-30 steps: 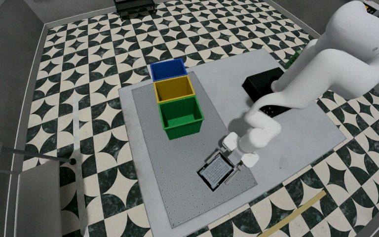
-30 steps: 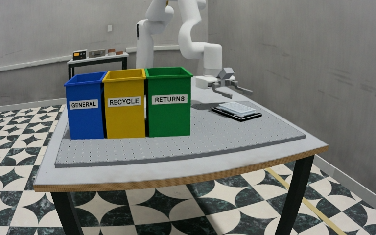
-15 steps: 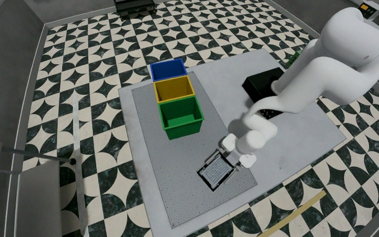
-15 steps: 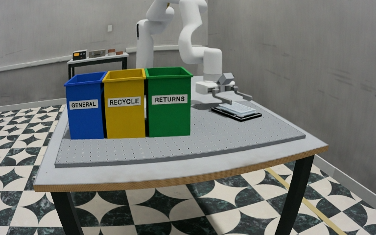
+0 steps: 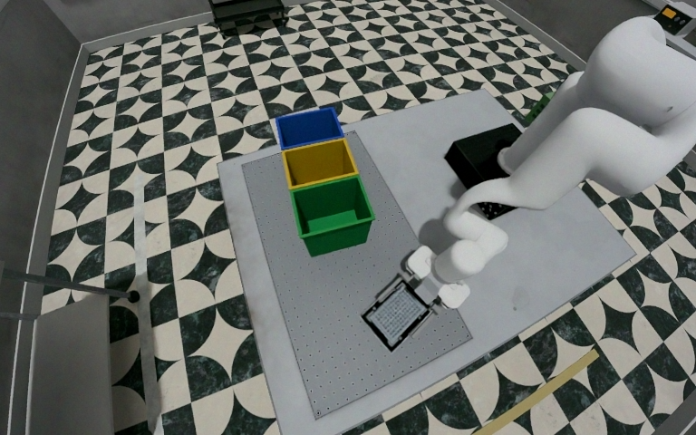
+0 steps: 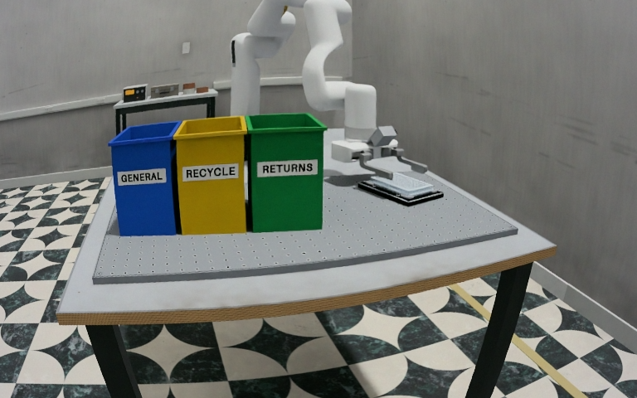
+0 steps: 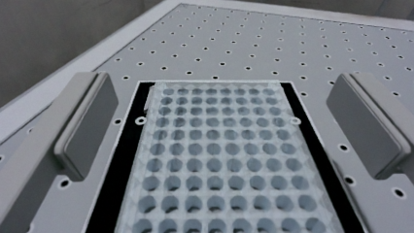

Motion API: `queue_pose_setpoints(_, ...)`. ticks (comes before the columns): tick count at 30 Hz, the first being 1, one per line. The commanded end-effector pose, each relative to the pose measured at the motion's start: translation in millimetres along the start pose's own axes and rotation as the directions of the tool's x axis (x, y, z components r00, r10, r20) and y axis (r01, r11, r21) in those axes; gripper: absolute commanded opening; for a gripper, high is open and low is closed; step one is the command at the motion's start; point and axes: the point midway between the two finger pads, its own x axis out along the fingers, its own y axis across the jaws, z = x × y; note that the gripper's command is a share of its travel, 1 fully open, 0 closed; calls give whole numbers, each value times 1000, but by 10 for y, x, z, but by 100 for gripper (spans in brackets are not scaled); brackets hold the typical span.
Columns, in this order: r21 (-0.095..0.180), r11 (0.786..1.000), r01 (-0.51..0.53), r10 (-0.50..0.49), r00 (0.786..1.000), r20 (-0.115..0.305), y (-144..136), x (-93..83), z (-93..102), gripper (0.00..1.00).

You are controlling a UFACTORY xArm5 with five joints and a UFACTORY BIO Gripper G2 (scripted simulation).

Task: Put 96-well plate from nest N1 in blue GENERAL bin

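Pincer is open, part way, nothing gripped. We see its two fingers standing wider apart than the plate, one past each long side. Wrist view shows a gap between each flat grey pad and the plate, so no contact on either side there. Pads face each other across the wells. Exterior view has the fingers above the nest, reaching out over the plate; exact clearance we can't tell.

Our 96-well plate is seated in the black nest, lying flat, wells up. Seen from the exterior side, that's right of the bins and farther back, on the perforated board on our table.

Bins, same side, left to right: blue bin marked GENERAL, yellow bin marked RECYCLE, green bin marked RETURNS. All three upright, in a close row on the board. Plate isn't in GENERAL. Green is the one nearest the plate, blue the farthest from it.

Our white arm comes in from the far side, wrist right of the green bin, well apart from GENERAL.
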Motion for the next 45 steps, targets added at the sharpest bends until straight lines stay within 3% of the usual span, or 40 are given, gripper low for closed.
queue_pose_setpoints(1, 0, 1000, 0, 0, 1000, 3, 1, 10, 2, 37)
queue_pose_setpoints(45, 0, 1000, 0, 0, 1000, 3, 1, 11, -185, 37)
